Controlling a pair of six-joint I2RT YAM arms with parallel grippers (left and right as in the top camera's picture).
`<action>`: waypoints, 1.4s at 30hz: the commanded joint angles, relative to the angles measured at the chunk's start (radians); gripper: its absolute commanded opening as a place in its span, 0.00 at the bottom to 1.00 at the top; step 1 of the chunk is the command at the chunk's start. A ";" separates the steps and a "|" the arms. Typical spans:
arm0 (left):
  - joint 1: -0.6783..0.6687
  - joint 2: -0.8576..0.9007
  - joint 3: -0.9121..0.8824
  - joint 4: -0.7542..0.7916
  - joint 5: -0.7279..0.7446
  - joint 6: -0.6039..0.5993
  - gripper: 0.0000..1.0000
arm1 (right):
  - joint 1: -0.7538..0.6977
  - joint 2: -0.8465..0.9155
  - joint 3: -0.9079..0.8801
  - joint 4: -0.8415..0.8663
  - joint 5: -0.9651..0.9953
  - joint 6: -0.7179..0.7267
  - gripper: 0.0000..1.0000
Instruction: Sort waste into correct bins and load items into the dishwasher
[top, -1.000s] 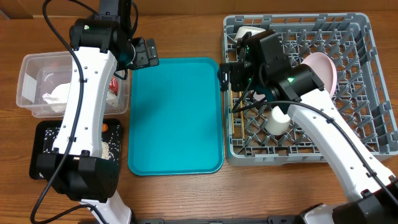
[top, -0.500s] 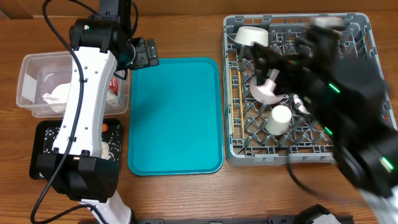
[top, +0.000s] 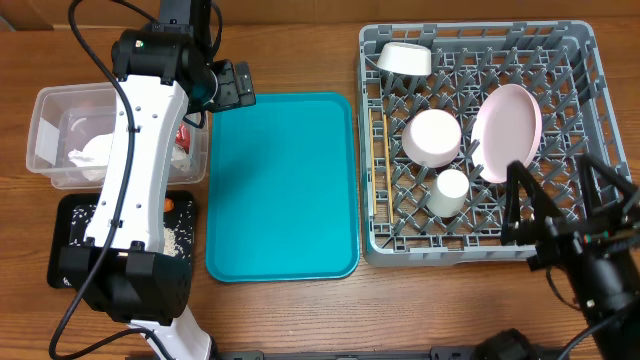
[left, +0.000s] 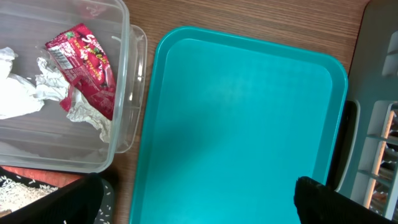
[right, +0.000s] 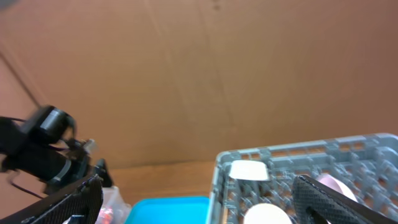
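Note:
The grey dishwasher rack holds a pale-pink plate on edge, two white bowls, a white cup and wooden chopsticks along its left side. The clear tub contains the red-and-silver wrapper and white tissue. Rice grains and a small carrot lie in the black tray. My left gripper hangs open and holds nothing above the teal tray's far left corner. My right gripper stands open and holds nothing, raised over the rack's front right.
A large teal tray lies between the bins and the rack, nothing on it. My left arm crosses above the tub and black tray. A brown wall rises behind the table.
My right arm swung away from the rack's left side to the front right corner, uncovering the middle bowl. The left arm has not moved.

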 joint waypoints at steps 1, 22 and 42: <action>0.006 0.003 -0.005 0.002 0.008 -0.003 1.00 | -0.039 -0.080 -0.098 0.015 0.021 0.009 1.00; 0.006 0.003 -0.005 0.002 0.008 -0.003 1.00 | -0.237 -0.571 -0.897 0.498 0.014 0.157 1.00; 0.006 0.003 -0.005 0.002 0.008 -0.003 1.00 | -0.238 -0.573 -1.220 0.806 -0.010 0.129 1.00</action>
